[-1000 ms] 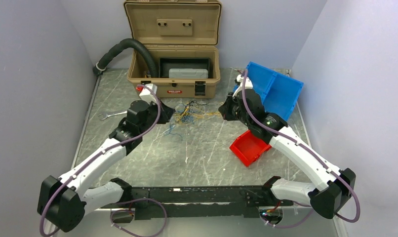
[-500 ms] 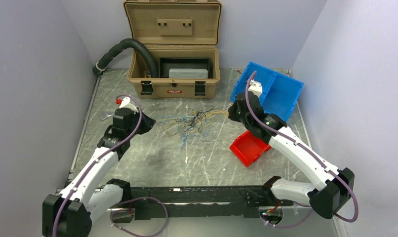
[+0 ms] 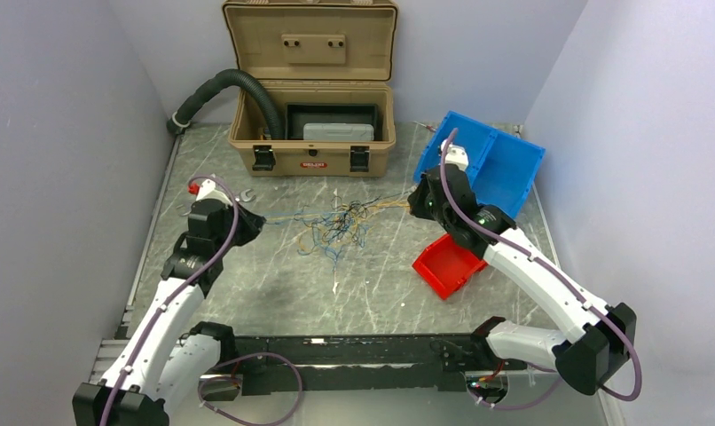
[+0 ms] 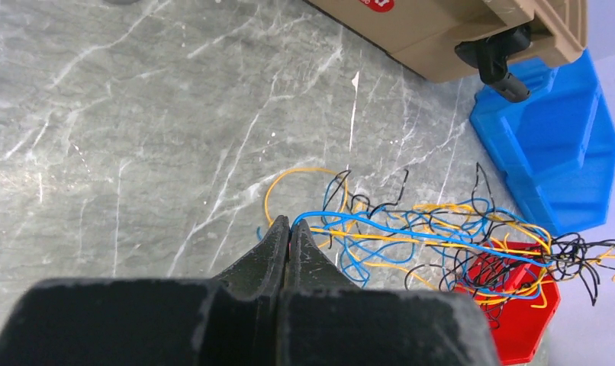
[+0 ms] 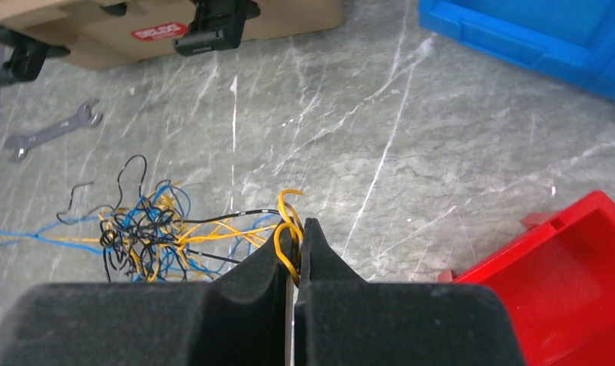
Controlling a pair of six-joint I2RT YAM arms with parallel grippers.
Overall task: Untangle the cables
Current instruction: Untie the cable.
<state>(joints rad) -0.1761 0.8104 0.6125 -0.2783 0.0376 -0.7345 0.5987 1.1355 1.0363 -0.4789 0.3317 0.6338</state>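
While the thin blue, yellow-orange and black cables (image 3: 336, 222) hang in one messy knot above the middle of the grey marble tabletop (image 3: 381, 293), two strands reach out of it to the sides. One blue wire (image 4: 365, 223) runs toward the left of the top picture, and the left fingers (image 4: 281, 238) are pinched shut on it. One yellow-orange wire (image 5: 293, 217) runs toward the right, and the right fingers (image 5: 308, 245) are pinched shut on a loop of it. Both strands look pulled nearly straight, so the two arms seem to be tugging the knot apart from both sides.

I think the job has only just begun. The knot looks a bit loose and spread out, but all three colours are mixed up in it. No colour has been set apart in its own little bunch yet. Most of the sorting is left to do.

Just right of the knot, lower down, sits a small red plastic bin (image 3: 447, 266). A big blue plastic bin (image 3: 505, 164) stands at the upper right. An open tan plastic case (image 3: 311, 133) is at the top middle, with a fat black ribbed hose (image 3: 221, 89) going into it from the left. A small silver wrench (image 5: 53, 131) lies on the tabletop at the left.
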